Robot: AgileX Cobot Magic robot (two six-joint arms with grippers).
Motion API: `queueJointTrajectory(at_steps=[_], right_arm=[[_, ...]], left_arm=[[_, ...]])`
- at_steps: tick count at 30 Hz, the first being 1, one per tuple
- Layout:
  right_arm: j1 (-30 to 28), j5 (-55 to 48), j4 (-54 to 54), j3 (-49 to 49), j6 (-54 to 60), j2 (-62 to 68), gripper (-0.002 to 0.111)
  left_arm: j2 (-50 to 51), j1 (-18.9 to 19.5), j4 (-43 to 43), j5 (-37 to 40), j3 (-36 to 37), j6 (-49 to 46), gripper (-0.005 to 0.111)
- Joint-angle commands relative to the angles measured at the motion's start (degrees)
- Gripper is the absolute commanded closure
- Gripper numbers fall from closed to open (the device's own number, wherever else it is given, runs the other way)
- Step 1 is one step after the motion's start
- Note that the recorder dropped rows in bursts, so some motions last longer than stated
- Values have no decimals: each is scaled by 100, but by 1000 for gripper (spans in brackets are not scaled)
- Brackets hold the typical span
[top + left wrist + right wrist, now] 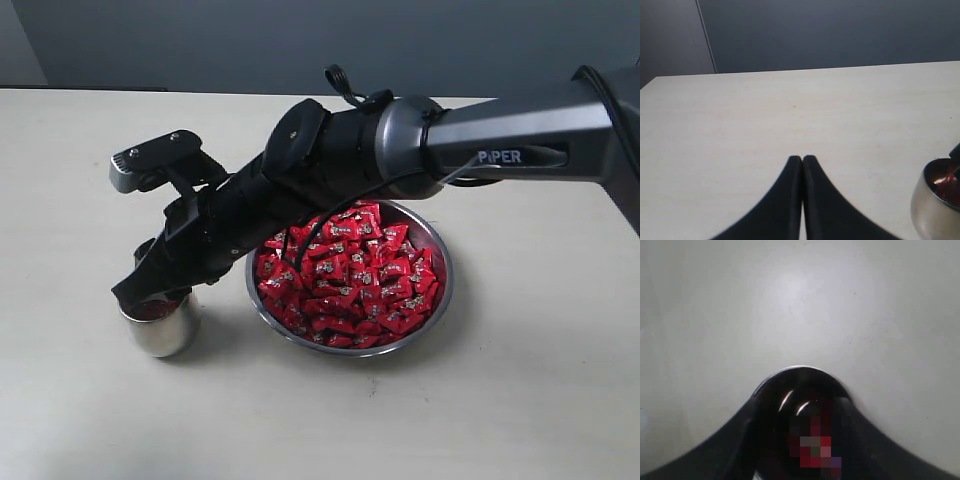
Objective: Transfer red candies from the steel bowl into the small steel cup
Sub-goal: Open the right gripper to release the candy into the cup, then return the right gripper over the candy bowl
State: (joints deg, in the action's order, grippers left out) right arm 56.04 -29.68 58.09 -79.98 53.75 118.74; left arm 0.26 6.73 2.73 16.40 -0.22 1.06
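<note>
The right gripper (150,292), jaws parted over the small steel cup (162,332), seems mid-drop; next, more red candies (350,272) from the steel bowl (441,292).

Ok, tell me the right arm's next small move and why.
Probably close the right gripper and go back for more: it sits already parted right over the small steel cup, and red shows between its fingers in the wrist view. That red seems to be already inside.
</note>
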Motion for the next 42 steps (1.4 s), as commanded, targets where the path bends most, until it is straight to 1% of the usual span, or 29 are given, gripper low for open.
queueJointTrajectory(at_steps=[1, 4, 5, 6, 8, 10, 14, 17, 21, 25, 29, 30, 33, 35, 38, 42], right_arm=[[-3, 46, 1, -31, 28, -30, 66], [-3, 46, 1, -31, -75, -83, 66], [-3, 112, -14, -31, -113, -112, 68], [-3, 204, -36, -31, -126, -153, 73], [-3, 437, -60, -31, -126, -250, 88], [-3, 662, -70, -31, -78, -333, 108], [-3, 927, -114, -31, -78, -525, 109], [-3, 1042, -383, -17, -78, -641, 109], [-147, 1181, -373, 228, -94, -808, 109], [-545, 1467, -360, 897, -94, -1268, 109], [-1176, 1860, -360, 1820, -79, -2026, 109], [-1417, 1931, -360, 2100, -68, -2203, 109], [-1912, 2146, -370, 2703, -4, -2459, 109], [-2160, 2136, -359, 2918, -4, -2482, 109], [-2336, 2044, -339, 2999, -4, -2416, 109], [-2336, 2131, -143, 2999, -292, -2047, 109]], left_arm=[[-26, 3, -13, -9, 22, 6, 106], [-26, 3, -13, -9, 22, 6, 106], [-26, 3, -13, -9, 22, 6, 106], [-26, 3, -13, -9, 22, 6, 106], [-26, 3, -13, -9, 22, 6, 106], [-26, 3, -13, -9, 22, 6, 106], [-26, 3, -13, -9, 22, 6, 106], [-26, 3, -13, -9, 22, 6, 106], [-26, 3, -13, -9, 22, 6, 106], [-26, 3, -13, -9, 22, 6, 106], [-26, 3, -13, -9, 22, 6, 106], [-26, 3, -13, -9, 22, 6, 106], [-26, 3, -13, -9, 22, 6, 106], [-26, 3, -13, -9, 22, 6, 106], [-26, 3, -13, -9, 22, 6, 106], [-26, 3, -13, -9, 22, 6, 106]])
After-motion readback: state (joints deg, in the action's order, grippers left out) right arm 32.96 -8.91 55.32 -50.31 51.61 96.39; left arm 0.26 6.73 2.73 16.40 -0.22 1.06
